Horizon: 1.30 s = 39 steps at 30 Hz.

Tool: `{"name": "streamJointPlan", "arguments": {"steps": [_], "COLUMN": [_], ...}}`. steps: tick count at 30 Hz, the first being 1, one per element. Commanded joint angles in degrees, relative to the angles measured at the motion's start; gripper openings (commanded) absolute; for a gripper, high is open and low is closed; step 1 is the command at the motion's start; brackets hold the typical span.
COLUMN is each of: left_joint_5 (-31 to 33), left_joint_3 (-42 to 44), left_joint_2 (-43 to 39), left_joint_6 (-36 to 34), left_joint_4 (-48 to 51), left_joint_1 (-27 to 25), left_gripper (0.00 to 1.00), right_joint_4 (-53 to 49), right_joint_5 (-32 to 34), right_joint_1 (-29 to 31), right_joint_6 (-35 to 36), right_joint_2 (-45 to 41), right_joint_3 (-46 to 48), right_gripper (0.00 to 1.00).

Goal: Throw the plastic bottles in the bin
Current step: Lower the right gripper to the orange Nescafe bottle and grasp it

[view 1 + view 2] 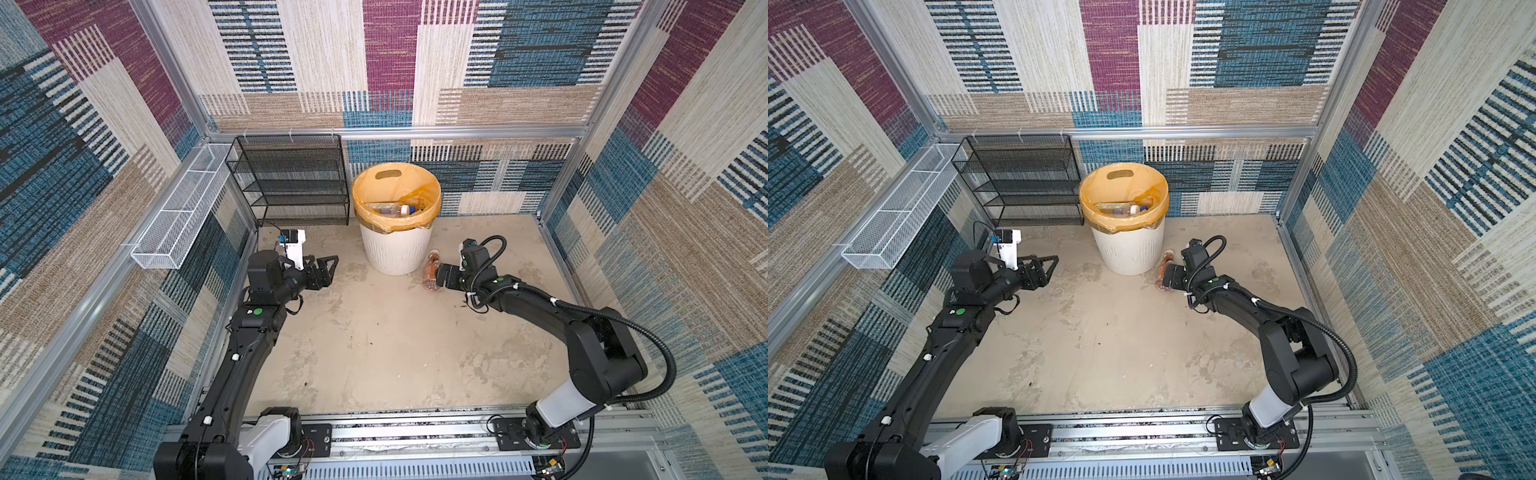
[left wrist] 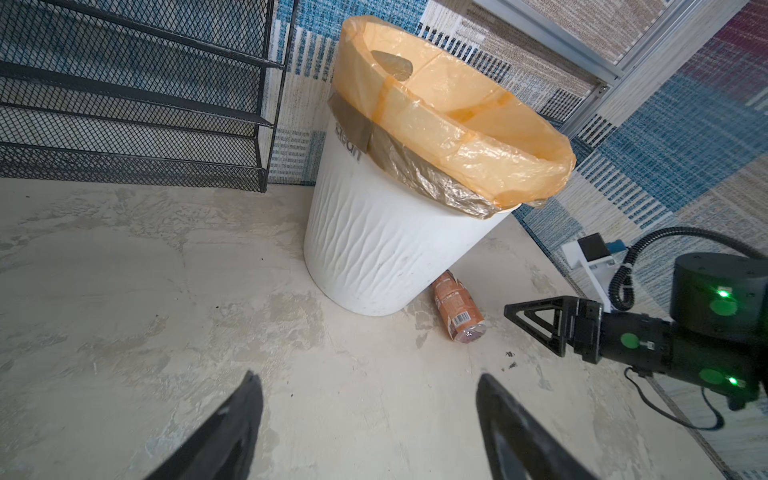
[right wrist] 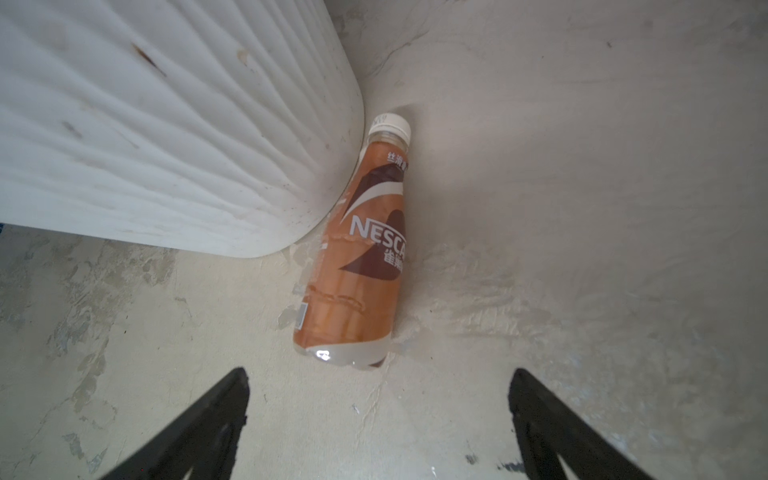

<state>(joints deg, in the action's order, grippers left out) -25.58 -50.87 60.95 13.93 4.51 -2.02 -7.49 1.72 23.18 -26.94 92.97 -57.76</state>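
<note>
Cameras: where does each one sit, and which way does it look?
Both top views: high up, looking down at bin, left arm, right arm.
Left wrist: on the left arm, facing bin and bottle; open left gripper shows.
Right wrist: on the right arm, facing the bottle; open right gripper shows.
Shared: both wrist views show the bottle beside the bin.

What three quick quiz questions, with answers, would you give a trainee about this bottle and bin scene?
1. True or false: the right tool is gripping the orange-labelled bottle.
2. Relative to the bin, the bottle lies: A inside it, B on the floor beside its base, C on its rim.
3. Short answer: which tool is nearer the bottle?
Key: 1 false; 2 B; 3 the right tool.
</note>
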Motion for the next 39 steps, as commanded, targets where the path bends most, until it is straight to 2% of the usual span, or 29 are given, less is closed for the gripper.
{"name": "streamJointPlan", "arguments": {"steps": [1, 16, 22, 29, 33, 36, 39], "left_joint_5": [0.49, 1.02, 0.95, 0.80, 0.57, 0.68, 1.12], "left_joint_3": [-0.91, -0.98, -0.98, -1.07, -1.10, -1.07, -1.07], "left_joint_2": [-0.61, -1.45, -1.27, -1.14, -1.14, -1.11, -1.47], "left_joint_6": [-0.31, -1.01, -1.01, -0.89, -0.84, -1.00, -1.32], "left_joint_4": [0.08, 0.66, 0.58, 0.47, 0.41, 0.60, 0.76], "left_joint_1": [0.00, 0.00, 0.04, 0.09, 0.09, 0.08, 0.09], "left_gripper": [0.81, 0.81, 0.81, 0.81, 0.81, 0.81, 0.81], "right_joint_4": [3.91, 1.52, -0.23, -1.03, -2.11, -5.52, -7.68], "right_joint_5": [-1.28, 0.18, 3.85, 5.77, 5.45, 5.45, 5.57], "right_joint_1": [0.02, 0.02, 0.00, 0.02, 0.02, -0.11, -0.40], "right_joint_6": [-0.47, 1.10, 2.41, 4.76, 10.68, 15.29, 19.25], "right_joint_2": [2.69, 17.91, 18.36, 13.23, 13.54, 16.73, 20.11], "right_joint_3": [-1.47, -12.72, -12.23, -6.96, -8.21, -13.21, -17.99], "right_gripper": [0.98, 0.91, 0.86, 0.75, 0.77, 0.84, 0.86]}}
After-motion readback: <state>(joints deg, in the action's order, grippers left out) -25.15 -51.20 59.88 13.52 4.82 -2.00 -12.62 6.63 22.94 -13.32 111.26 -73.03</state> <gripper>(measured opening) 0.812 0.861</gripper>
